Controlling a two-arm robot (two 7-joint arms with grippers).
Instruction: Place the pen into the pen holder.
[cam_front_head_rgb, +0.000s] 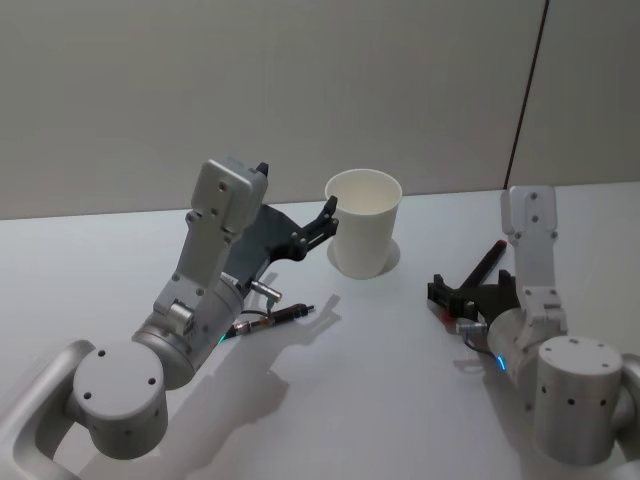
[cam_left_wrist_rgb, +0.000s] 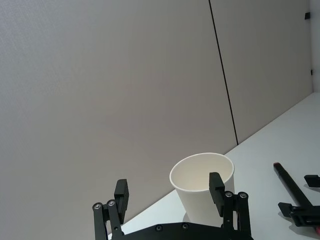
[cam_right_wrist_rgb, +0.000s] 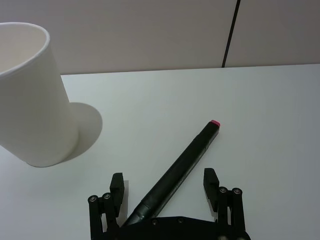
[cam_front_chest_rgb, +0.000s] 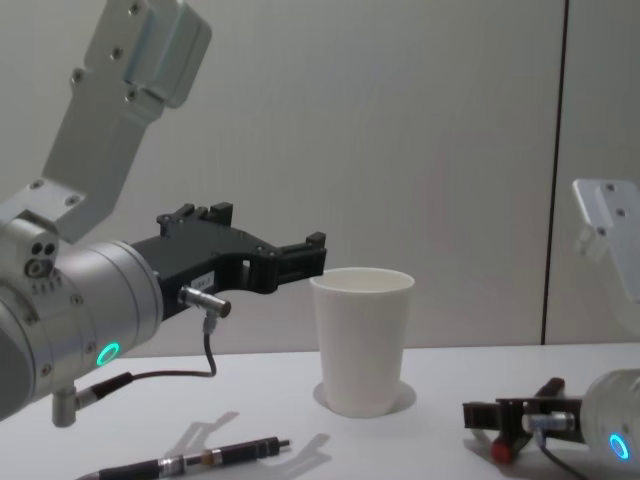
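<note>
The pen holder (cam_front_head_rgb: 362, 235) is a plain white paper cup standing upright at the table's middle back, also in the chest view (cam_front_chest_rgb: 362, 340). The pen (cam_right_wrist_rgb: 185, 160) is dark with a red end and lies on the table to the cup's right (cam_front_head_rgb: 487, 262). My right gripper (cam_right_wrist_rgb: 164, 182) sits low over the pen's near end, open, with one finger on each side of the barrel and a gap to both. My left gripper (cam_front_head_rgb: 320, 225) hangs open in the air just left of the cup's rim (cam_left_wrist_rgb: 202, 190), holding nothing.
A second dark pen lies on the table under my left arm, seen low in the chest view (cam_front_chest_rgb: 215, 457). A grey wall with a dark vertical seam (cam_front_head_rgb: 525, 100) closes the back. The white table (cam_front_head_rgb: 380, 380) is bare in front.
</note>
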